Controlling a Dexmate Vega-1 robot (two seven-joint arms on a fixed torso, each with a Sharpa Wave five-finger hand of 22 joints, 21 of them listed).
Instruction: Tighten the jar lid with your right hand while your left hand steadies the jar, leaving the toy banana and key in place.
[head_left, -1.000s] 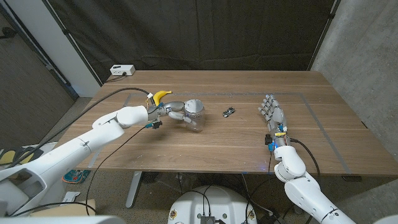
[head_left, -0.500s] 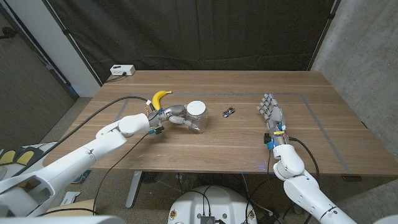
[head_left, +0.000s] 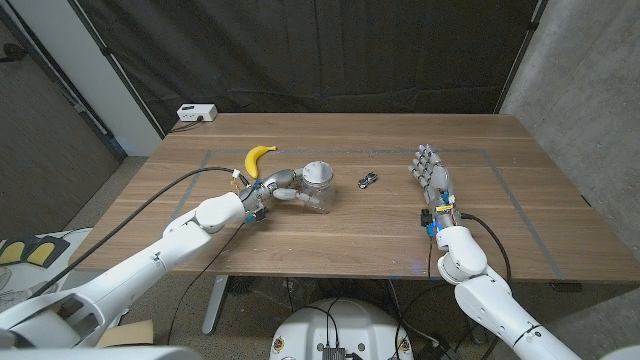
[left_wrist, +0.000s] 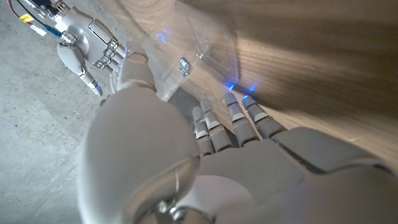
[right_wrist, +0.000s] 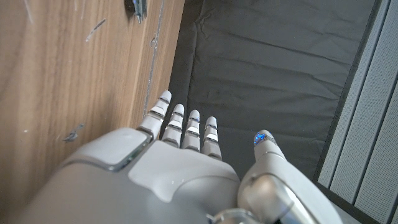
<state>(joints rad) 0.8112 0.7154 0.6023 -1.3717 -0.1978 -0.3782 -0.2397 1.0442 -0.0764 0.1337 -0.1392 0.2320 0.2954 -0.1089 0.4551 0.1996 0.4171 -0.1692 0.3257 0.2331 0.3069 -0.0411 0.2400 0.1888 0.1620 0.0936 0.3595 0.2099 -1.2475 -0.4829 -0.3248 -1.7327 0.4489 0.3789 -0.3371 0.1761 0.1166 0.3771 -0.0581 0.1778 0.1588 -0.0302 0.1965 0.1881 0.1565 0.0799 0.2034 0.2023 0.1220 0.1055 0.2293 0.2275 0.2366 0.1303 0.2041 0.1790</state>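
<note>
Left hand bracing the jar, right hand waiting off to the side.

The left hand's fingers (head_left: 290, 194) are wrapping the clear jar (head_left: 318, 196) from its left side, gripping the wall below the white lid (head_left: 317, 173), which leaves the top free for the other hand; in the left wrist view those fingers (left_wrist: 214, 127) are pressing against the see-through plastic (left_wrist: 205, 43). The left hand (head_left: 272, 186) is sitting just in front of the toy banana (head_left: 257, 158), apart from it. The right hand (head_left: 432, 176) is holding nothing, its fingers (right_wrist: 180, 124) straight and slightly apart, well right of the jar, with the key (head_left: 368, 180) lying on the table (head_left: 520, 190) between them. Judging from this, the tightening is not yet begun, and the right hand's reach must pass over the key without touching it.
</note>
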